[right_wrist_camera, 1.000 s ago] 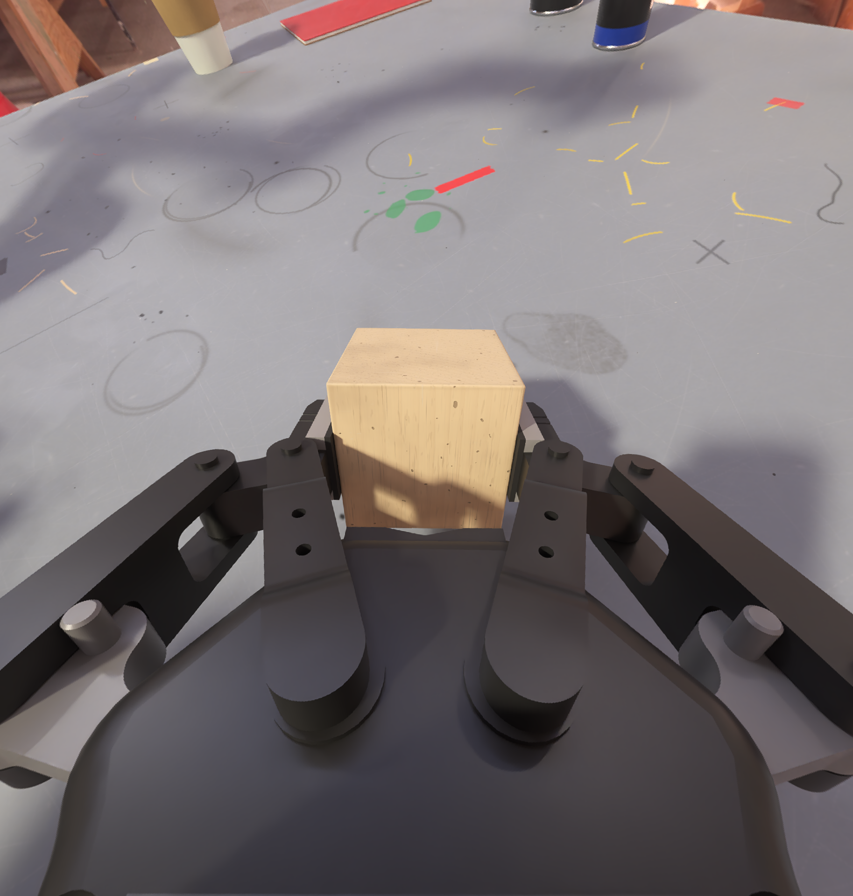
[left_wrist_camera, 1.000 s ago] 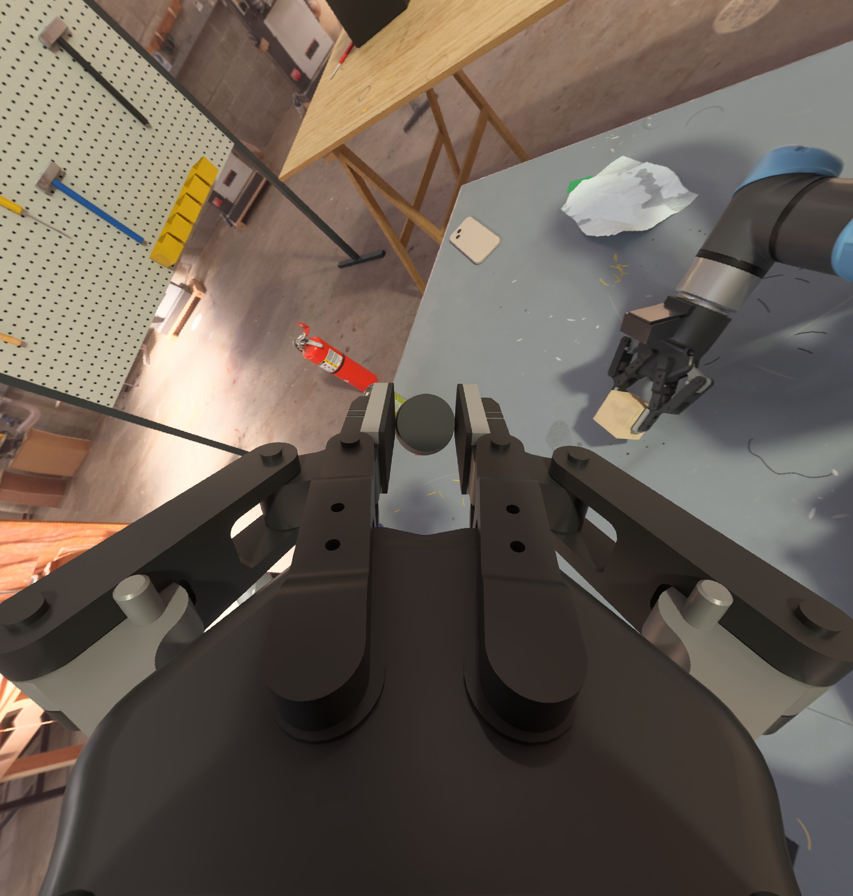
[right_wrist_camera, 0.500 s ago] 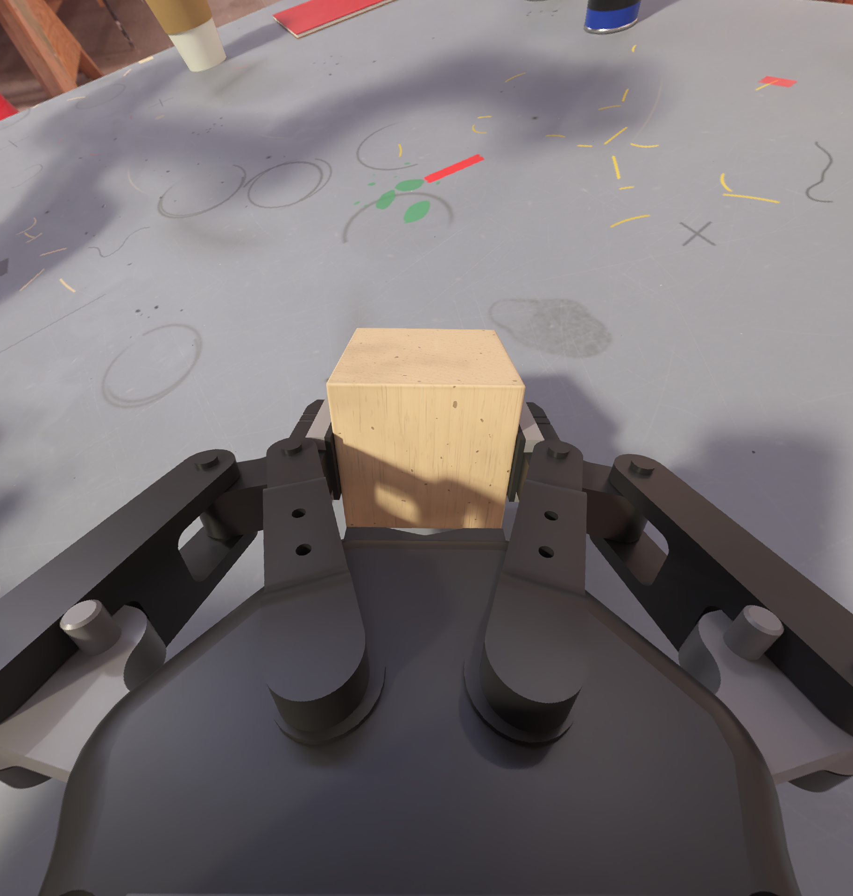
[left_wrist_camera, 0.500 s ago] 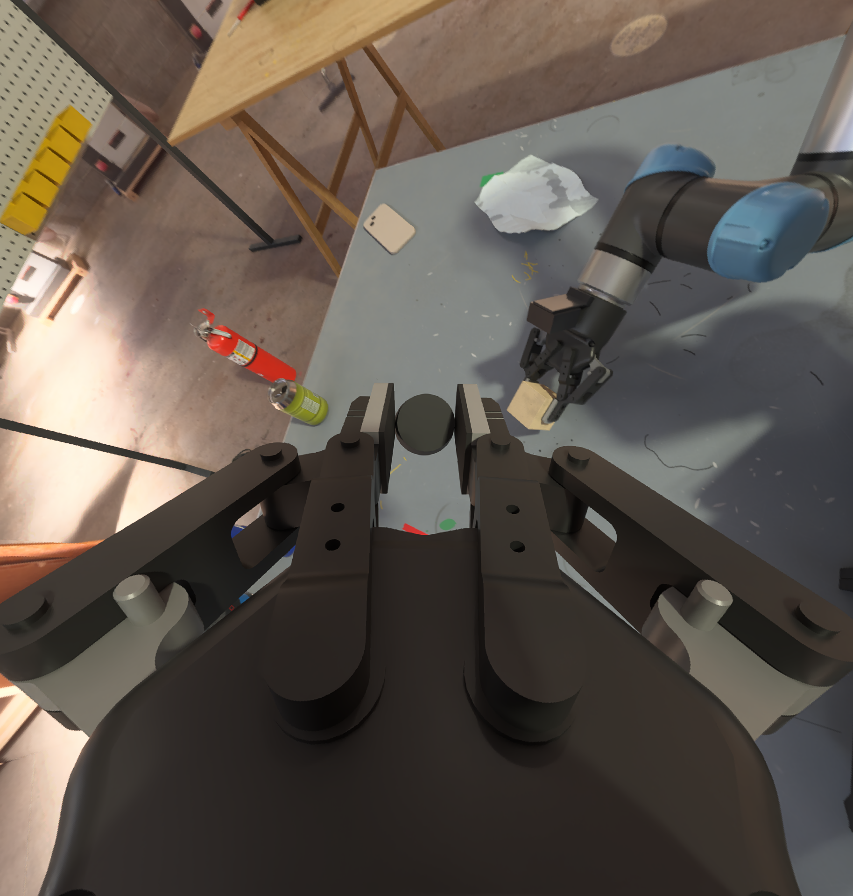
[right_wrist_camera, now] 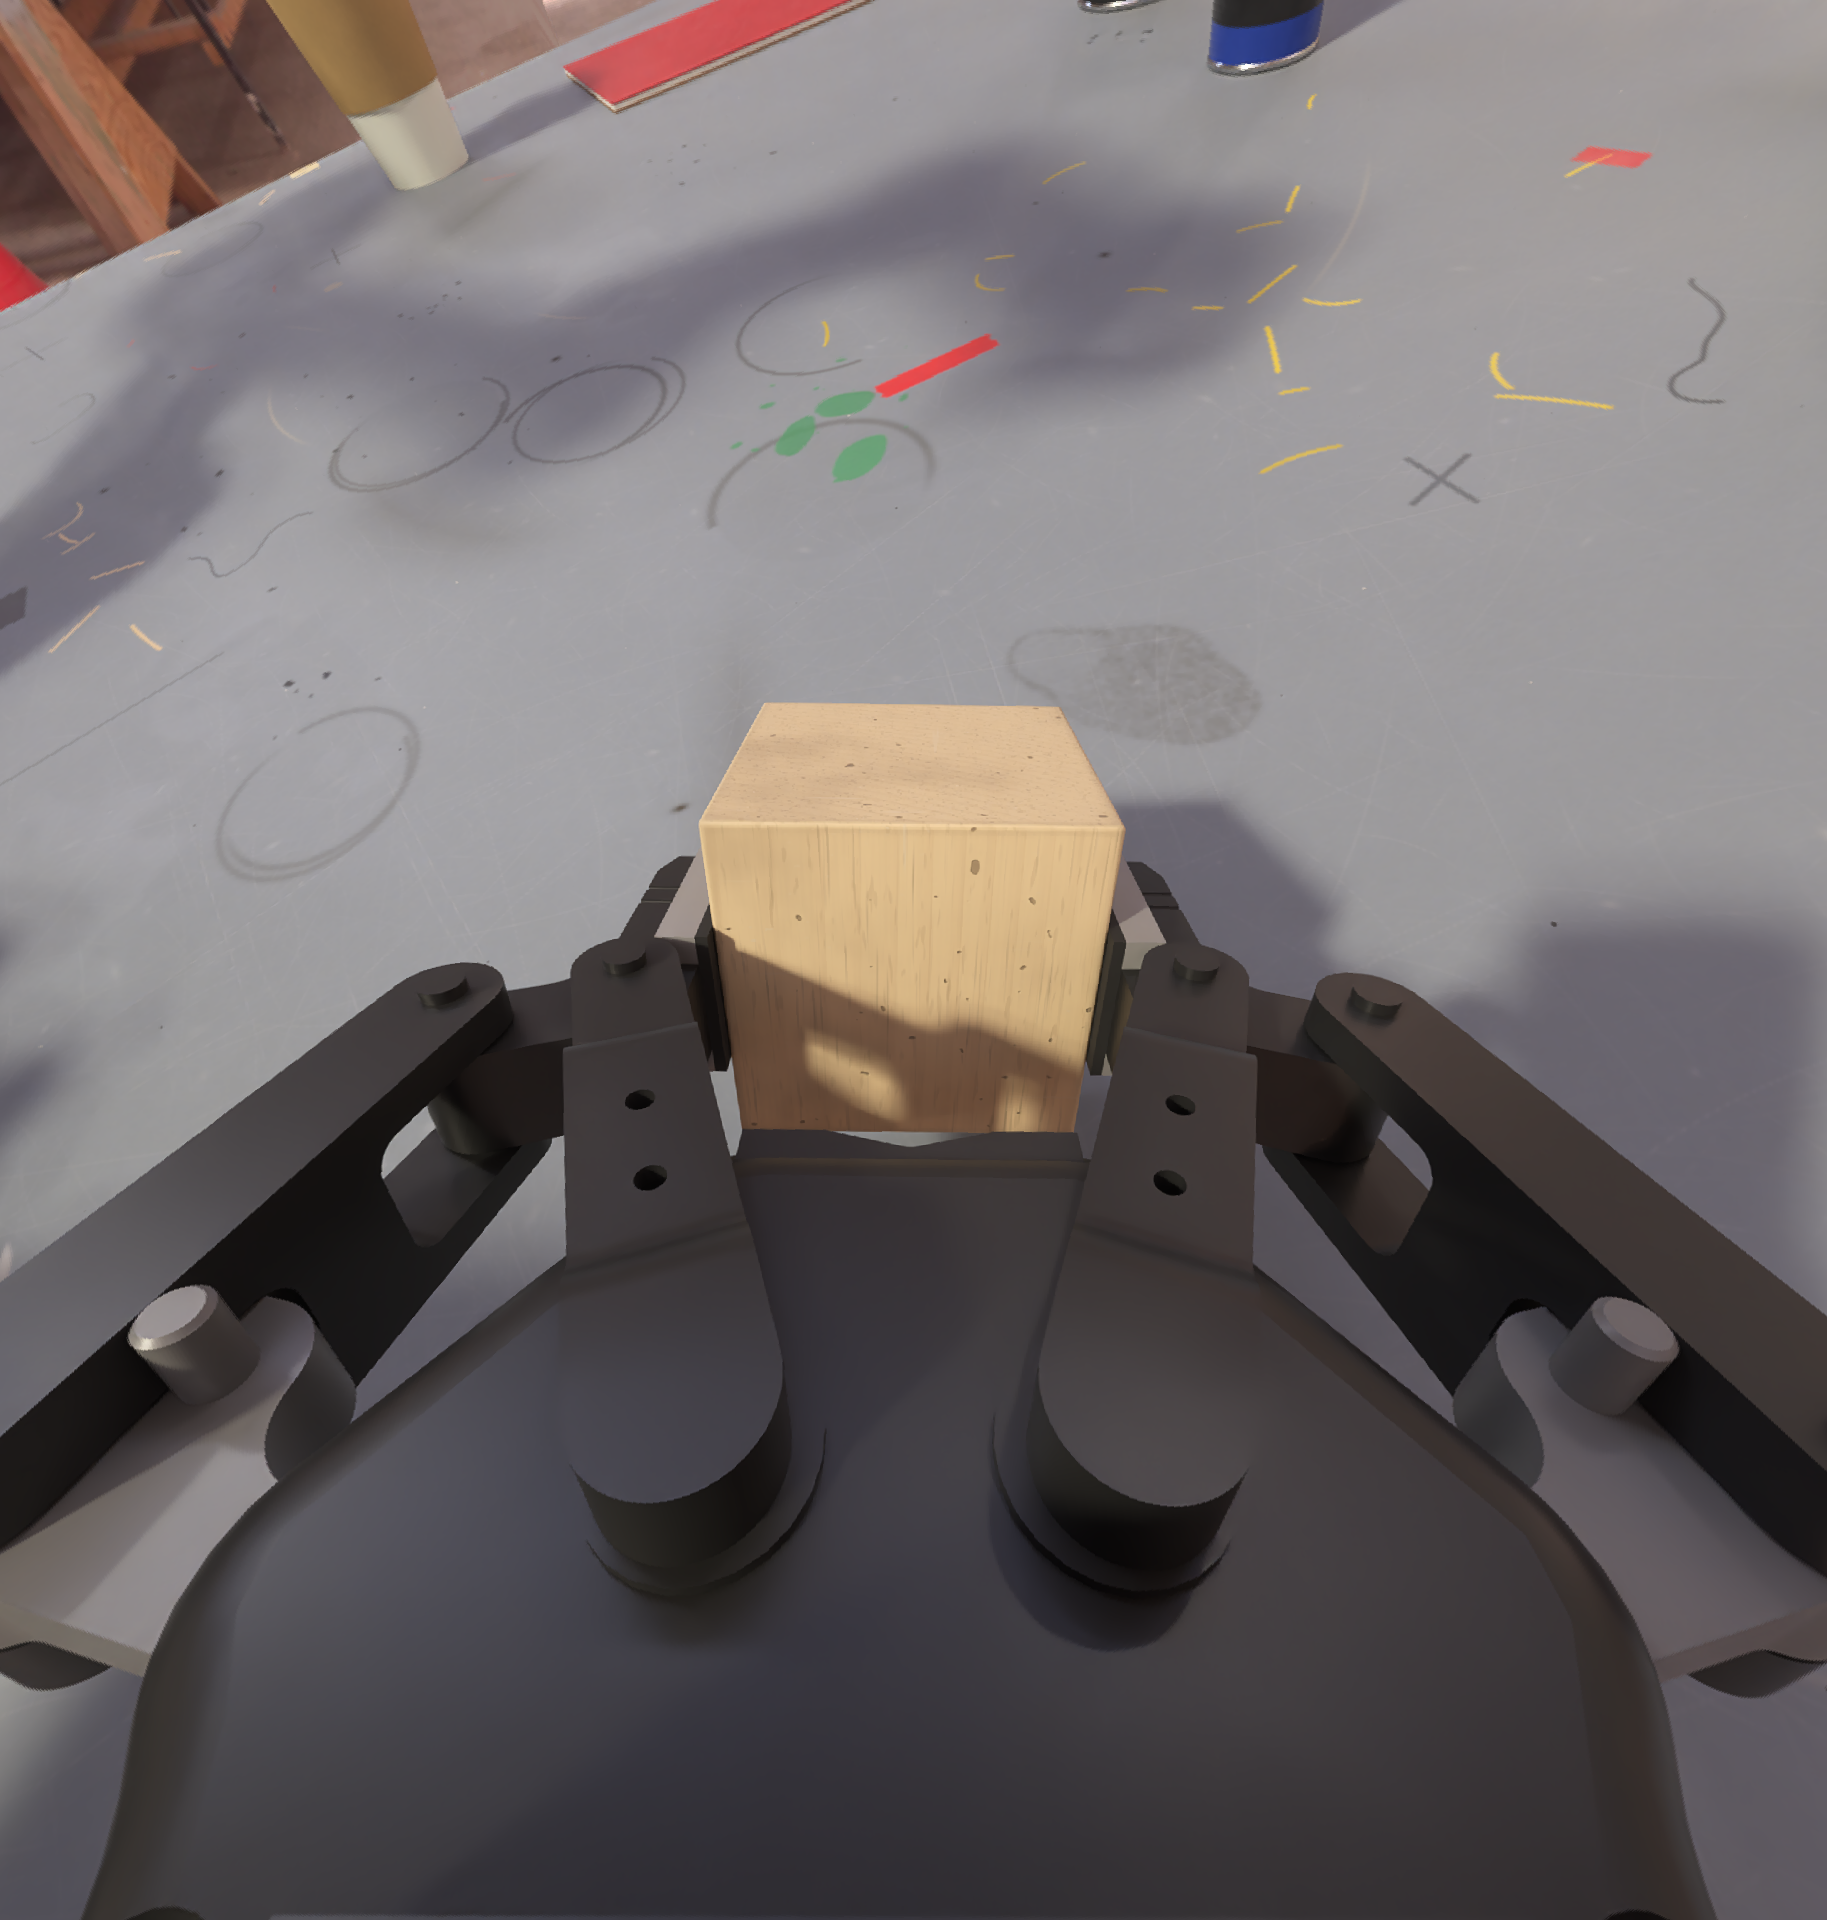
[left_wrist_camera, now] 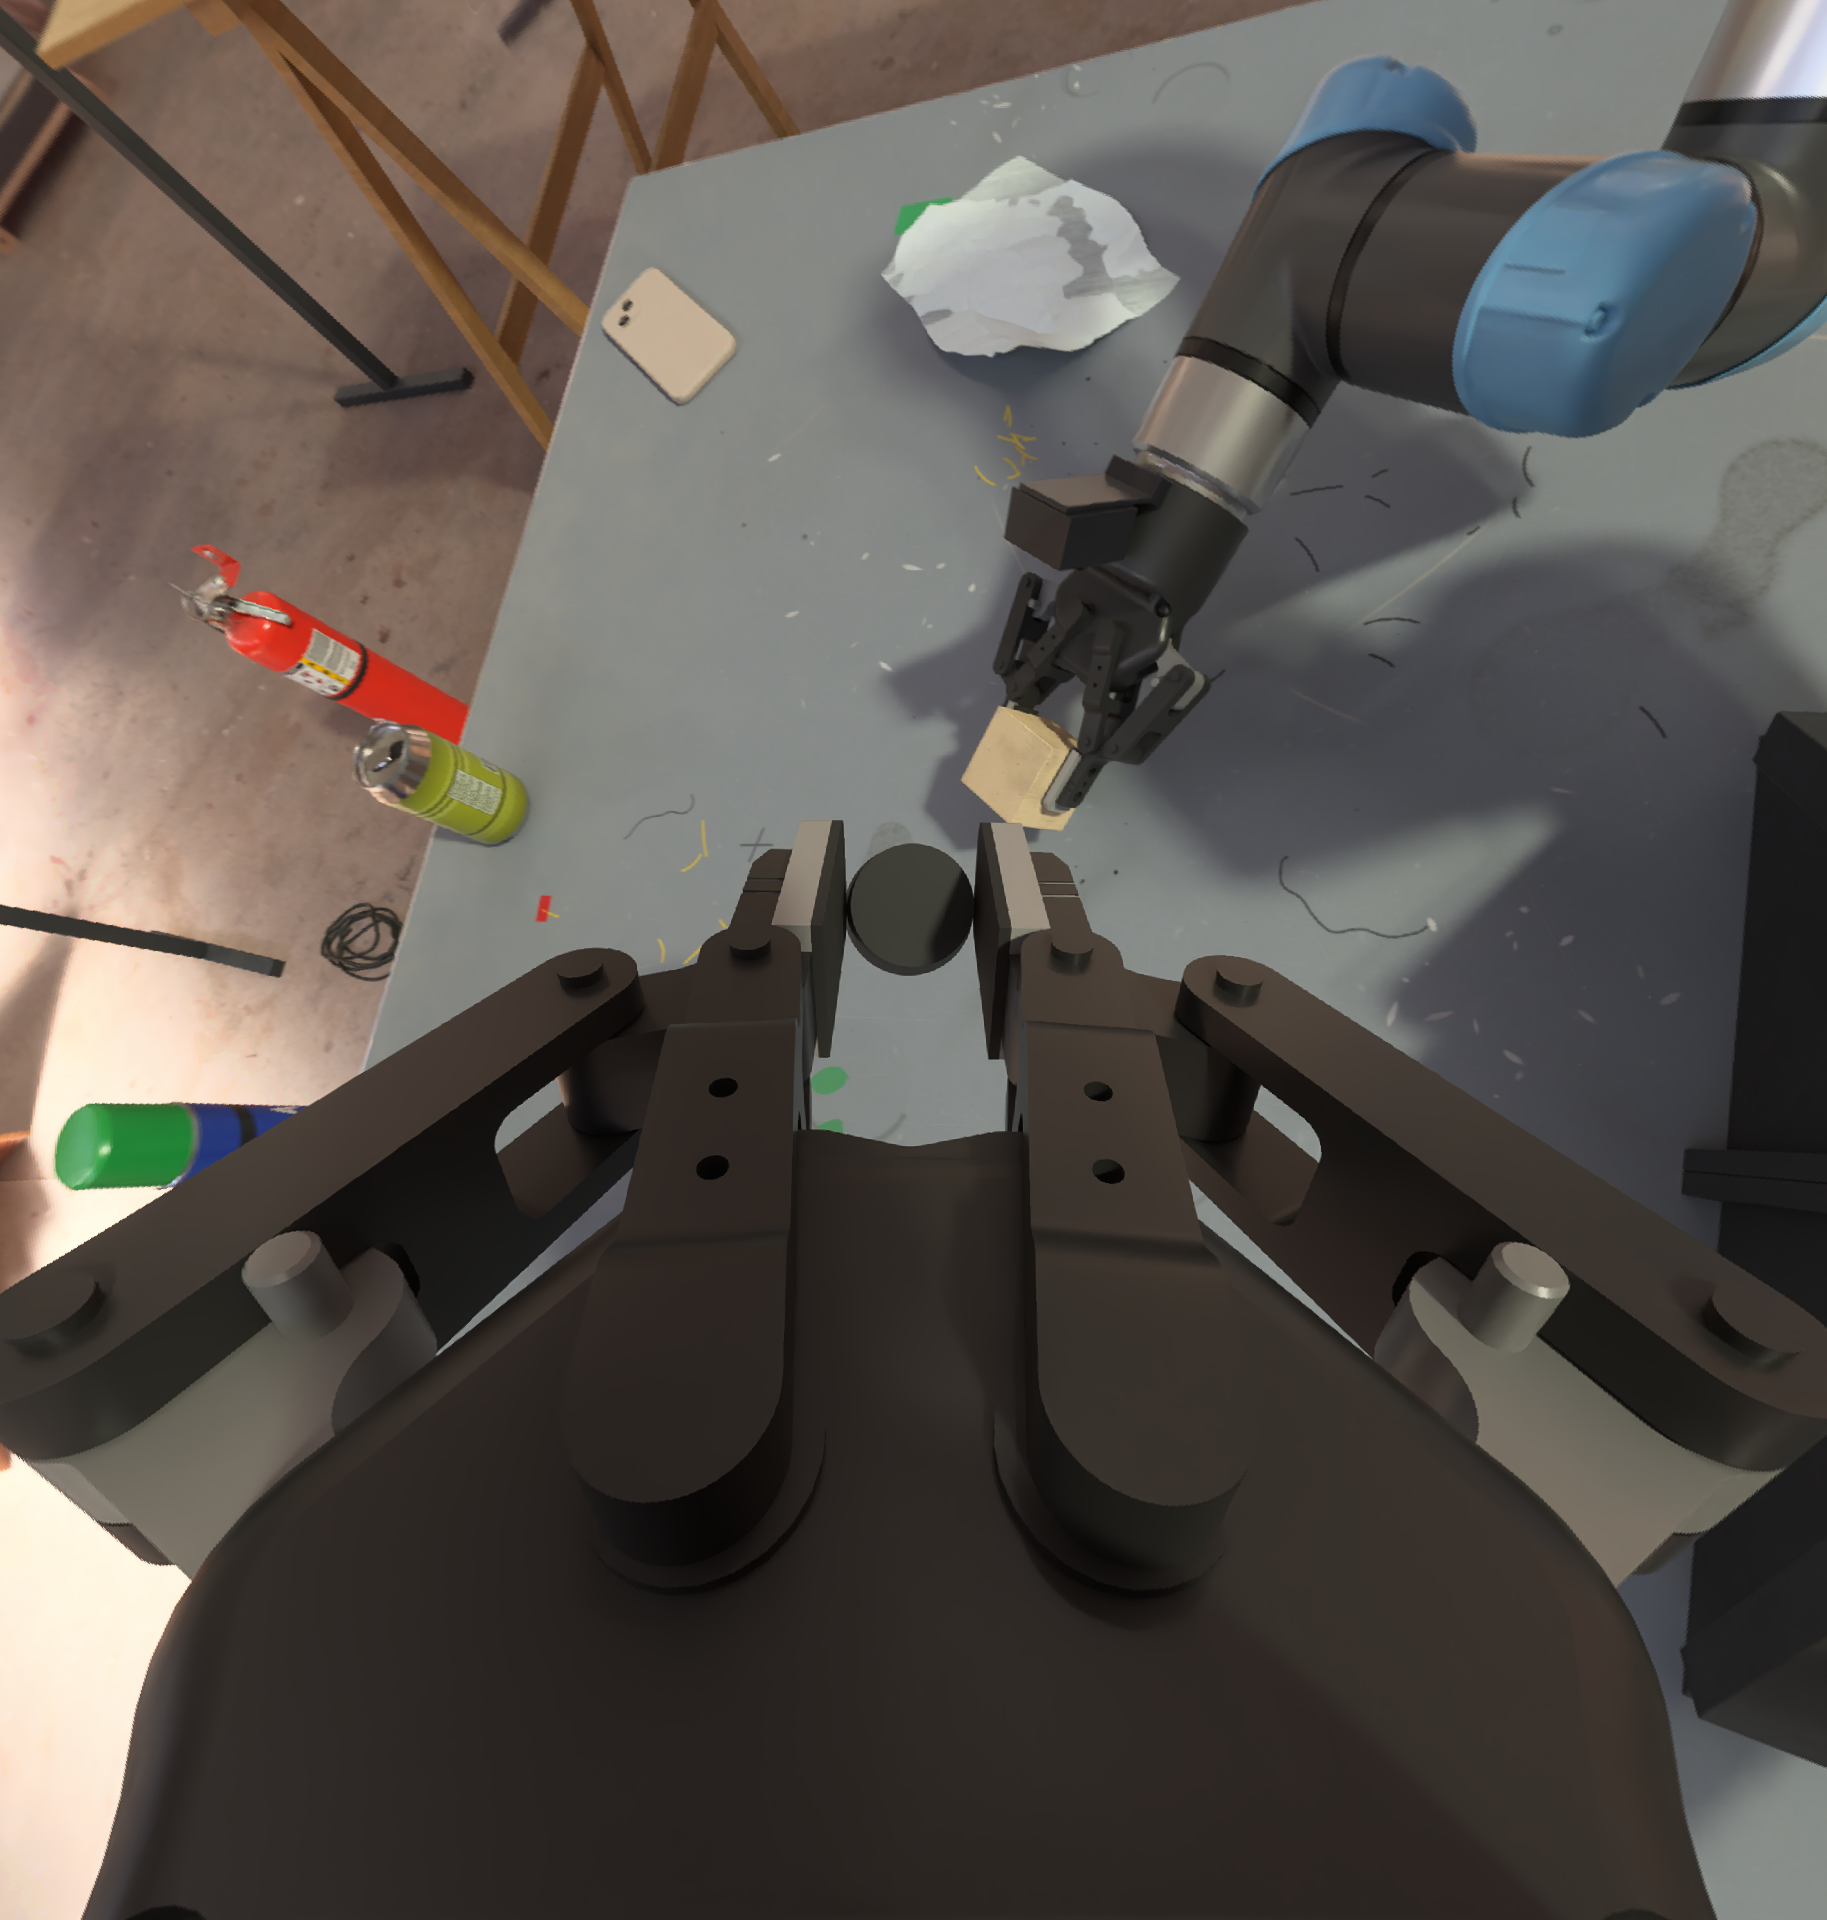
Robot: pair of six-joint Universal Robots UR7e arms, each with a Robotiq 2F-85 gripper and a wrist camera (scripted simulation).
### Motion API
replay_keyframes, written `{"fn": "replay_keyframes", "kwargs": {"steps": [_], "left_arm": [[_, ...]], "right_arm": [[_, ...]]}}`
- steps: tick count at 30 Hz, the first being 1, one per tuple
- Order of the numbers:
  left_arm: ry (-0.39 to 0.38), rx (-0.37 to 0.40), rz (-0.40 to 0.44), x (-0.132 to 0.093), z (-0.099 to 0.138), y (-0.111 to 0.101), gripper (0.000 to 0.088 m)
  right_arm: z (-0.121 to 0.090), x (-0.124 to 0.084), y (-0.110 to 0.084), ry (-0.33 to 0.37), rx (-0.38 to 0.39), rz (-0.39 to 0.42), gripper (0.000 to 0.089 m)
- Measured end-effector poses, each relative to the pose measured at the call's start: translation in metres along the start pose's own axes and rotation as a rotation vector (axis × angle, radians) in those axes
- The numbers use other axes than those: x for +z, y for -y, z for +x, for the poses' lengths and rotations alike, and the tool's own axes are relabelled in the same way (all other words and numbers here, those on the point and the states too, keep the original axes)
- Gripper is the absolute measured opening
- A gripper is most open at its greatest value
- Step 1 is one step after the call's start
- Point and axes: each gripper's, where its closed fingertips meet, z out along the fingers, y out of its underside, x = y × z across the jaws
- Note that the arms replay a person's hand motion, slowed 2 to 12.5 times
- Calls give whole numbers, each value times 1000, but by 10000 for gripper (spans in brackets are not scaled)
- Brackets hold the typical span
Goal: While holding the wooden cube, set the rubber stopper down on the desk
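My left gripper is shut on a dark round rubber stopper and holds it above the grey desk, near the desk's left edge. My right gripper is shut on a pale wooden cube, held a little above the desk. In the left wrist view the right gripper and the cube show just beyond the stopper, slightly to its right.
On the desk lie a crumpled paper and a beige phone at the far end, a black box at the right. A red slab, a cup and a blue-banded can stand far off. Cans stand at the desk's left edge, and a fire extinguisher is on the floor.
The left wrist view has swung from the desk's left edge to over the desk, with the stopper still held. The right gripper has shifted slightly with the cube.
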Motion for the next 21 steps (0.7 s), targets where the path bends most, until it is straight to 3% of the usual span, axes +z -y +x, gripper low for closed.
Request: {"fn": "replay_keyframes", "kwargs": {"steps": [21], "left_arm": [[-146, -45, -133, 92, 36, -59, 227]], "right_arm": [[3, -2, -1, 6, 15, 1, 509]]}}
